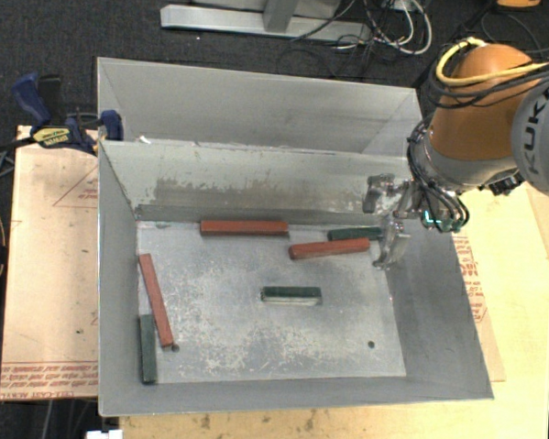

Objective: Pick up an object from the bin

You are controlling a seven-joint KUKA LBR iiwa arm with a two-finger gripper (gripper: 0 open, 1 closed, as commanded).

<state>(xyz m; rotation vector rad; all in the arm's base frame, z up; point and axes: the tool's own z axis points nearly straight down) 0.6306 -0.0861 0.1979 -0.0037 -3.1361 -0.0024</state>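
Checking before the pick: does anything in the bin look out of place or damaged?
Nothing stands out. Everything lies flat and whole; the only crowding is a tilted red bar beside a green bar near the bin's right wall, and another red and green pair by the left wall.

My arm (pixel 537 108) is pale grey with black lettering (pixel 539 136). A rounded orange cover (pixel 479 87) sits at its wrist, and I see yellow and black cables (pixel 467 50) looped over it. The gripper (pixel 390 237) is small, silver-grey metal.
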